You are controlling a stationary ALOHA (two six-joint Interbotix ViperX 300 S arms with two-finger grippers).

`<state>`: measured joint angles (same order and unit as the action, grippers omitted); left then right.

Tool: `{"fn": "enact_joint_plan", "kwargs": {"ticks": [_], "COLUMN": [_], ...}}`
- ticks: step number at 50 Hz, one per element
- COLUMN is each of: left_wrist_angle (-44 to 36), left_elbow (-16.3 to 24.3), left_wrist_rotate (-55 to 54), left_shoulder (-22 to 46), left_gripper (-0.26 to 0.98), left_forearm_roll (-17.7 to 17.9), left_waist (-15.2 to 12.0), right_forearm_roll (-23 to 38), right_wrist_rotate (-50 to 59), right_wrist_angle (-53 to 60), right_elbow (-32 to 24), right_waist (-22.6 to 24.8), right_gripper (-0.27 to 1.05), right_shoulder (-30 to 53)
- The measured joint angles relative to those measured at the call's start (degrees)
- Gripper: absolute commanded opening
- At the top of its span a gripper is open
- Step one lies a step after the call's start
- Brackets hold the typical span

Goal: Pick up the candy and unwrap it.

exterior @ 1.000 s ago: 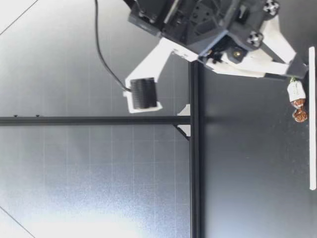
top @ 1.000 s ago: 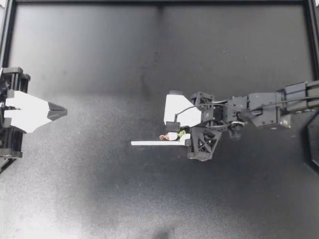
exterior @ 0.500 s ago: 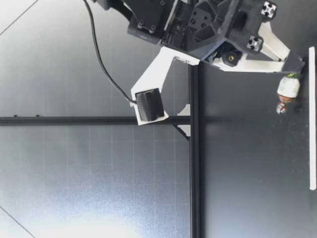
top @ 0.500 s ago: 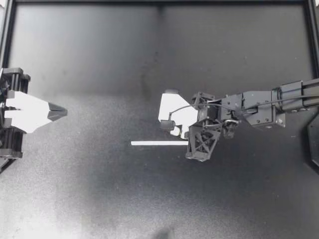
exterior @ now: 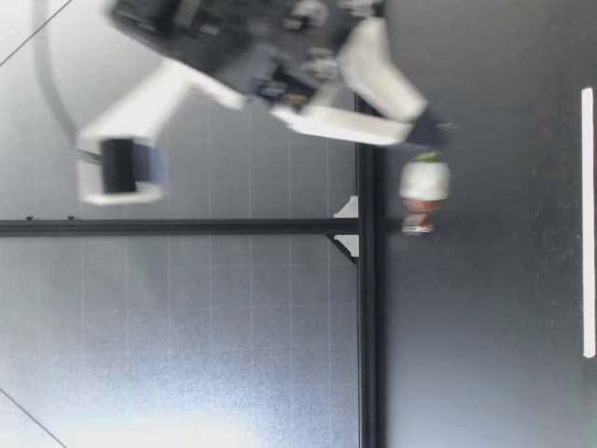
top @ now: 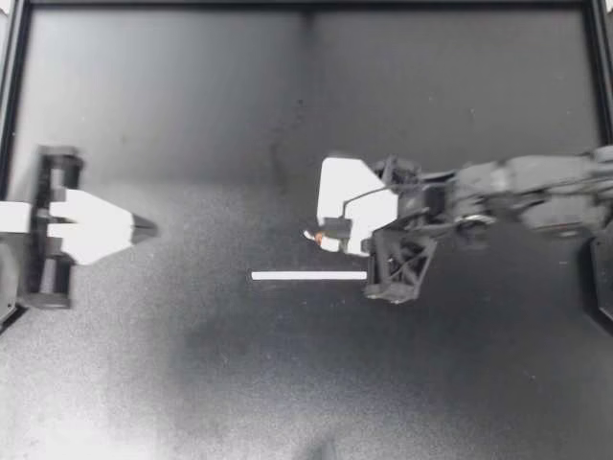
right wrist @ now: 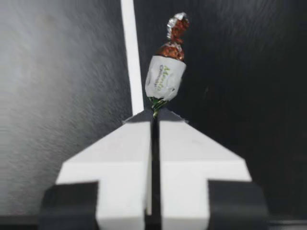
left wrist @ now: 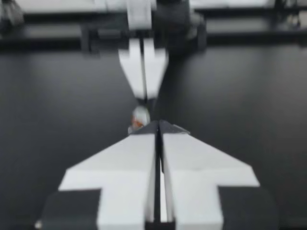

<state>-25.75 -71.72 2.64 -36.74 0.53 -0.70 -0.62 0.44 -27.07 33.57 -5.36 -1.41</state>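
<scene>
At the left edge of the table (top: 192, 115) in the top view you have your left gripper (top: 144, 228), pointing toward the middle with its jaws pressed together and nothing between them. Its own wrist view shows the same: the left gripper (left wrist: 158, 125) is closed and empty, and straight ahead of it you see the candy (left wrist: 140, 115) hanging at the tip of the right gripper (left wrist: 144, 93), which points back toward it. Moving toward the centre in the top view, a thin white strip (top: 308, 276) lies flat on the table. Just beyond it sits the candy (top: 316, 237), at the tip of the right gripper (top: 333, 243), whose arm comes in from the right. In the right wrist view you can see the right gripper (right wrist: 154, 115) with its jaws together, pinching the green twisted end of the candy (right wrist: 165, 79). The white body and the brown foil twist stick out ahead of the fingertips, beside the strip (right wrist: 132, 57). The low view shows the candy (exterior: 424, 182) held by the right gripper (exterior: 431, 131) well above the table, with the strip (exterior: 586, 224) down on the surface.
</scene>
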Motion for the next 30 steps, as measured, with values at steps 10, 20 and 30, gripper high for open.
{"fn": "enact_joint_plan", "kwargs": {"ticks": [10, 20, 30], "left_wrist_angle": [-1.6, -4.4, -6.9], "left_elbow": [4.6, 9.6, 13.0], "left_wrist_rotate": [0.6, 1.1, 3.3], "left_shoulder": [9.1, 18.8, 24.1], "left_gripper": [0.41, 0.53, 0.51], "left_forearm_roll": [0.0, -0.1, -0.2], "left_waist": [0.0, 0.1, 0.0], "right_forearm_roll": [0.0, 0.0, 0.0], "right_wrist_rotate": [-1.8, -3.1, -3.5], "right_wrist_angle": [-0.4, -0.6, -0.5], "right_elbow": [-1.0, -2.7, -4.0], "right_waist": [1.7, 2.6, 3.0], "right_gripper": [-0.14, -0.14, -0.14], "right_shoulder": [-3.2, -4.3, -4.6]}}
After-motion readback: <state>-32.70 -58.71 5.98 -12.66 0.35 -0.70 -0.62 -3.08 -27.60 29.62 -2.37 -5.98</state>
